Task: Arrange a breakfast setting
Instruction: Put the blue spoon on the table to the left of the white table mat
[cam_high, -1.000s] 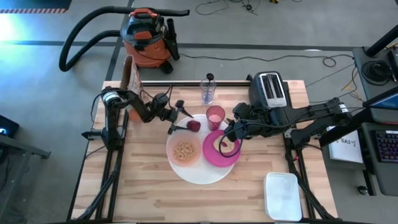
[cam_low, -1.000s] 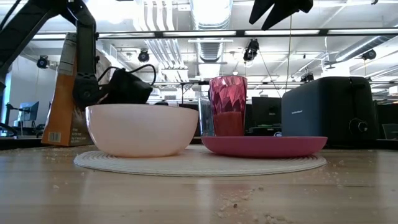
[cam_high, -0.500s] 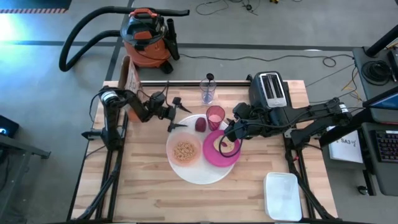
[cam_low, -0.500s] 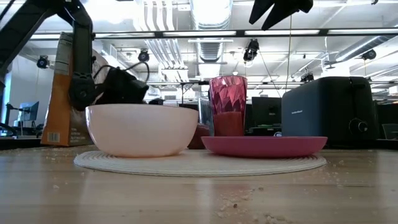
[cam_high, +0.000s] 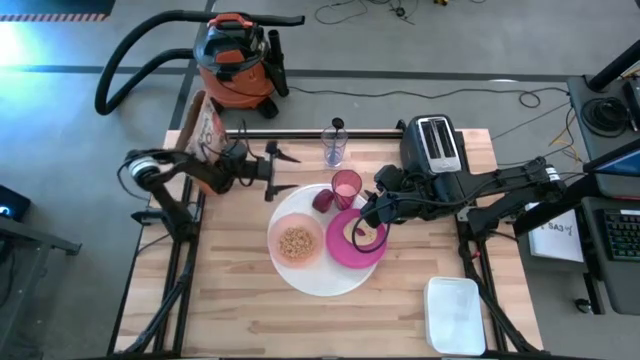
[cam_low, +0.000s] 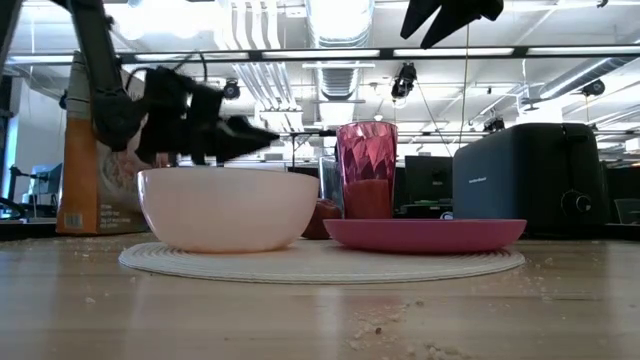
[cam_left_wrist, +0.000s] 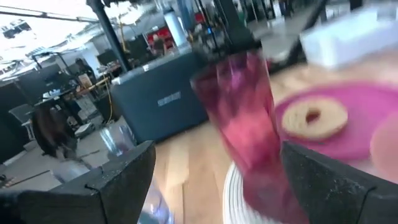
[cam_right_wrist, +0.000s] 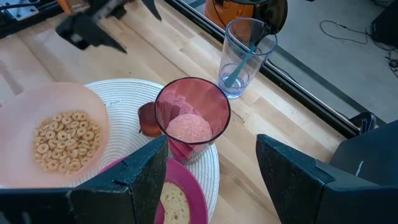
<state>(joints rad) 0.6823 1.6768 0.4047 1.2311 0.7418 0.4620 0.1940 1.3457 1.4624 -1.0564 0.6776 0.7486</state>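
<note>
Your left gripper is hanging open and empty beside the translucent pink cup, which is standing upright ahead of its fingertips. Your right gripper is hovering open over the smaller magenta plate. The teal-handled spoon is leaning, head up, in the clear glass beyond it.

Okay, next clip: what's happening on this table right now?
A breakfast setting sits mid-table: a white placemat carries a bowl of cereal rings and a magenta plate with a ring-shaped piece of bread, and a pink cup stands at its rim. The left gripper is open, holding nothing, just off the placemat. The right gripper hovers open over the magenta plate. A glass holding a spoon stands behind.
</note>
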